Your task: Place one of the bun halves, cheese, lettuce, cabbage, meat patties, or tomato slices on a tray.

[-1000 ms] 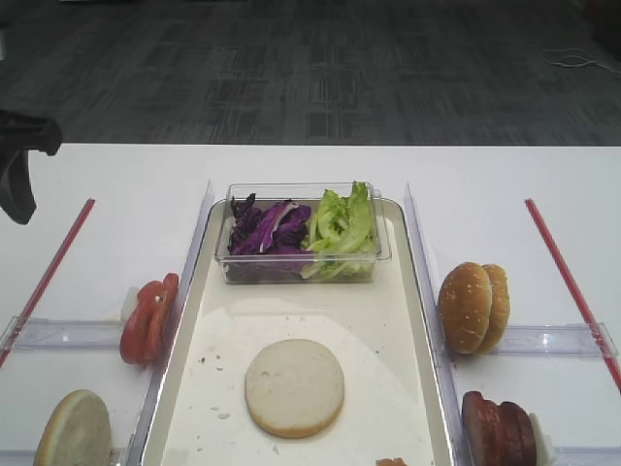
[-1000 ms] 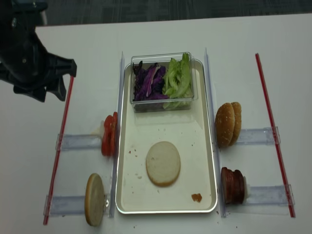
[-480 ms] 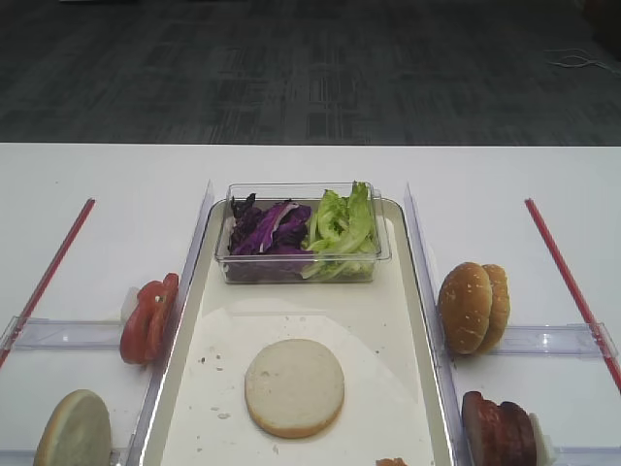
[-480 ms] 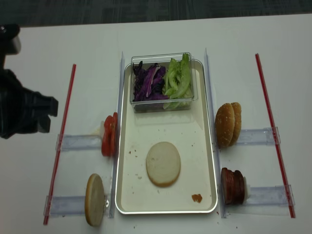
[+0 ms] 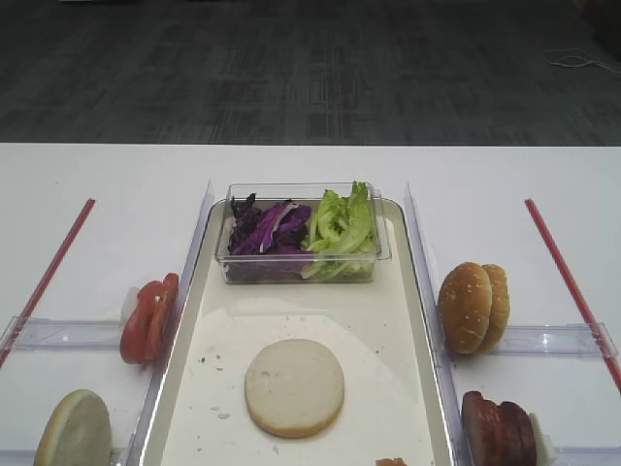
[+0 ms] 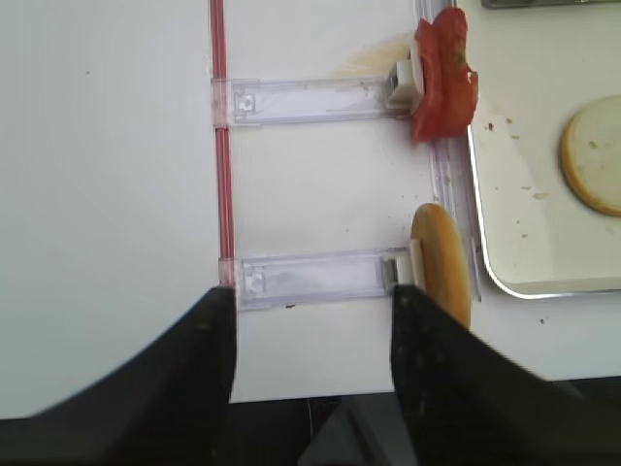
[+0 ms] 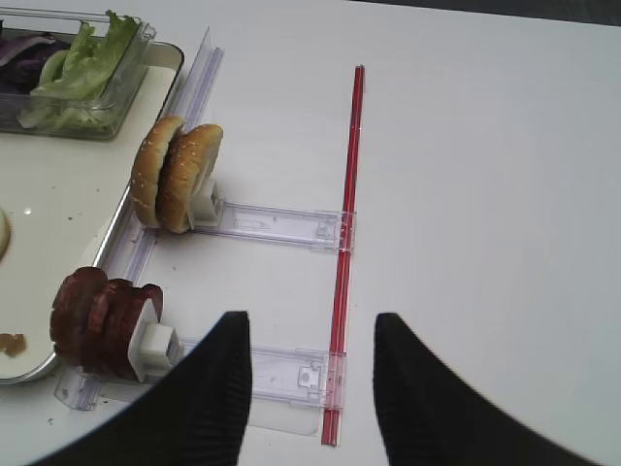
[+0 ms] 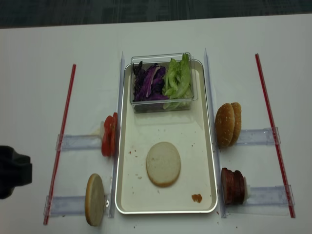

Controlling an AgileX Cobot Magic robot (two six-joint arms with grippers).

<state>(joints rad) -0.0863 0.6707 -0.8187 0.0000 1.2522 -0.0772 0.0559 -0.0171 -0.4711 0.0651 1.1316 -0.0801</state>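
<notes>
A pale, flat bun half (image 5: 294,386) (image 8: 163,164) lies on the metal tray (image 5: 388,320) (image 8: 200,146). Lettuce (image 5: 342,225) and purple cabbage (image 5: 269,230) fill a clear tub at the tray's far end. Tomato slices (image 5: 148,318) (image 6: 441,78) and another bun half (image 8: 94,199) (image 6: 441,267) stand on edge left of the tray. Meat patties (image 5: 498,432) (image 7: 97,320) stand to its right. No cheese is in view. My left gripper (image 6: 312,296) is open and empty over the table's near left edge, apart from the food. My right gripper (image 7: 310,318) is open and empty, right of the patties.
Two sesame bun halves (image 5: 473,306) (image 7: 175,175) stand on edge right of the tray. Clear plastic rails (image 6: 310,97) and red strips (image 8: 66,122) (image 7: 347,194) lie on the white table. A small brown crumb (image 8: 196,197) sits in the tray's near right corner.
My left arm has drawn back from the far left of the table to its near left edge. The food has not moved.
</notes>
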